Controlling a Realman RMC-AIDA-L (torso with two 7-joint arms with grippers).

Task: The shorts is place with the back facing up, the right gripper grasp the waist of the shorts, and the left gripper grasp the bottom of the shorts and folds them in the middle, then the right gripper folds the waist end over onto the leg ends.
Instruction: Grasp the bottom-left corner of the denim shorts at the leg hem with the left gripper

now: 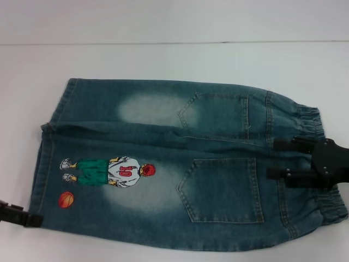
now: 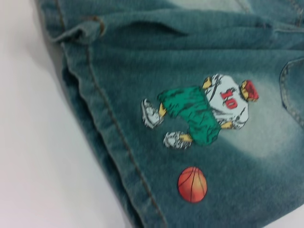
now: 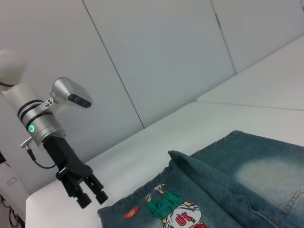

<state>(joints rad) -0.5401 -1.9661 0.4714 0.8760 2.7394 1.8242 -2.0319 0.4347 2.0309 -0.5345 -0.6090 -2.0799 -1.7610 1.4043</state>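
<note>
My blue washed-denim cloth shorts (image 1: 185,169) look thick and a bit rough, with soft pale patches and raised stitching. The cartoon print (image 2: 202,111) on them looks smooth and flat. My left end effector (image 3: 92,197) is dull black plastic below a shiny silver metal wrist. The white worktop (image 1: 174,60) is smooth and matt.
</note>
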